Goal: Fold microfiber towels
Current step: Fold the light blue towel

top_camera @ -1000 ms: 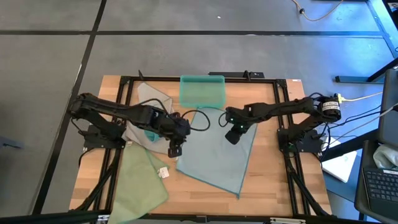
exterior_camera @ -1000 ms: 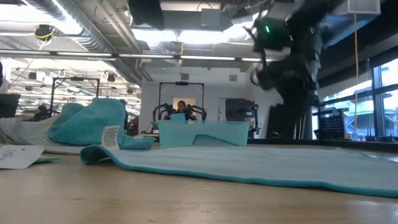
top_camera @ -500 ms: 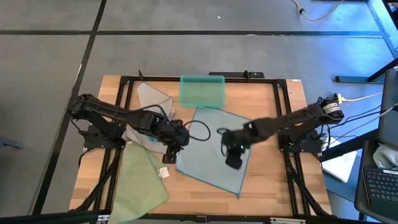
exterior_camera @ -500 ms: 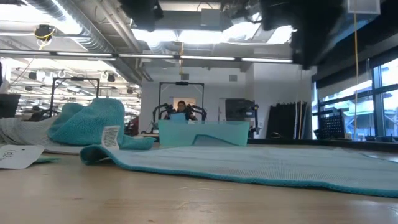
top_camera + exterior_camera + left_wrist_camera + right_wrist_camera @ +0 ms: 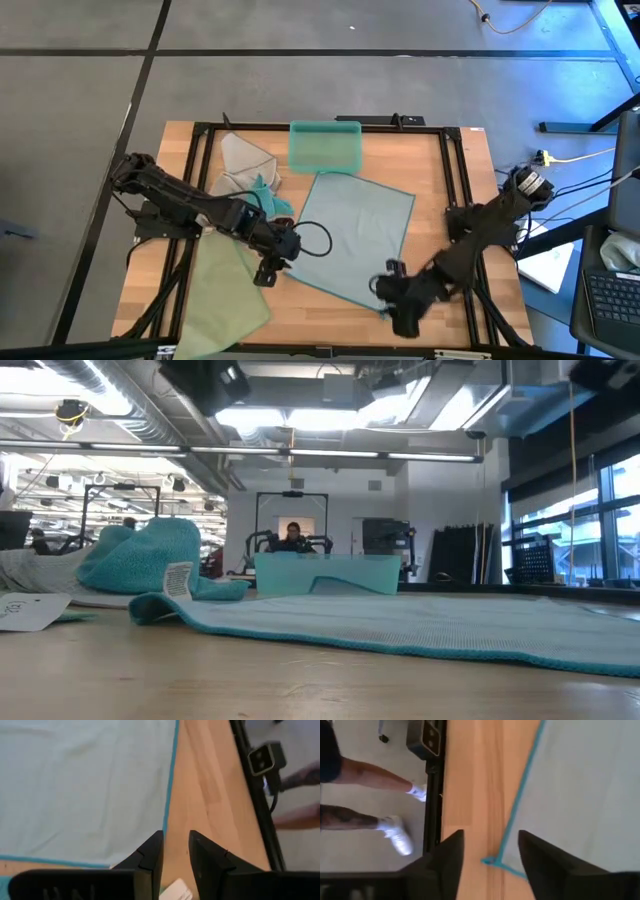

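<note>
A pale blue-green microfiber towel [image 5: 352, 232] with a teal hem lies spread flat in the middle of the table, also seen in the low view [image 5: 420, 625]. My left gripper [image 5: 266, 272] hovers at its left near edge, fingers slightly open [image 5: 176, 851] over bare wood. My right gripper [image 5: 393, 308] stands open [image 5: 491, 845] over the towel's near corner [image 5: 490, 862], one finger on each side and not touching it. A pale green towel [image 5: 225, 295] lies at the near left. A grey towel [image 5: 240, 158] and a teal towel [image 5: 268, 195] are bunched at the far left.
A rigid teal bin [image 5: 325, 145] stands at the far edge, behind the spread towel. A white tag [image 5: 263, 279] lies by my left gripper. A black frame [image 5: 200, 130] runs round the table. A person's legs [image 5: 365, 777] show beyond the near edge.
My right gripper has swung from over the far middle of the spread towel toward the table's near edge, ending over the towel's near corner. My left gripper has moved a little toward the near edge and down. The towels lie as before.
</note>
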`<state>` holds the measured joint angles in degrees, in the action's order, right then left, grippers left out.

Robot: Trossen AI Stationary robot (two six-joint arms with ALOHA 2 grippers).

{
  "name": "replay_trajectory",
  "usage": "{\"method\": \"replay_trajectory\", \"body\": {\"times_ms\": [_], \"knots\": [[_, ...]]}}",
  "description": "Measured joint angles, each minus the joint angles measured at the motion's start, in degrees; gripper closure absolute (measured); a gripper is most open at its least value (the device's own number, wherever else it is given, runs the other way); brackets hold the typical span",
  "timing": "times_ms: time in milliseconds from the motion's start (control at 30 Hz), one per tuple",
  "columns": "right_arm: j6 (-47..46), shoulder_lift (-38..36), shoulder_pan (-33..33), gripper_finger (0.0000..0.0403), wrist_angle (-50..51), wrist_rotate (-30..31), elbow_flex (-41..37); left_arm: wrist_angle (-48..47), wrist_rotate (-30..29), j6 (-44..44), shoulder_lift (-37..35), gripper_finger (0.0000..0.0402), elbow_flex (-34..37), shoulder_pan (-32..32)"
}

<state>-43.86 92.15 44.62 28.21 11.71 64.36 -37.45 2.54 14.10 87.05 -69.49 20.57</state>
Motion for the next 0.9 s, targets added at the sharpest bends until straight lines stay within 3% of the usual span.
{"method": "replay_trajectory", "body": {"times_ms": [133,267,500,900], "knots": [[1.96,6.36,3.42,0.0166,-1.76,2.16,0.00,1.66,-5.71,4.88,0.00,0.0317,0.00,1.35],[1.85,11.61,5.06,0.0160,-1.14,1.82,0.00,1.64,-9.40,12.16,0.00,0.0317,0.00,2.54],[-0.91,16.09,5.09,0.0183,6.25,1.87,0.00,1.64,-10.51,22.15,0.00,0.0317,0.00,6.23],[0.81,16.45,5.77,0.0218,0.62,3.80,0.20,1.59,-10.82,26.07,0.00,0.0317,0.00,10.63]]}}
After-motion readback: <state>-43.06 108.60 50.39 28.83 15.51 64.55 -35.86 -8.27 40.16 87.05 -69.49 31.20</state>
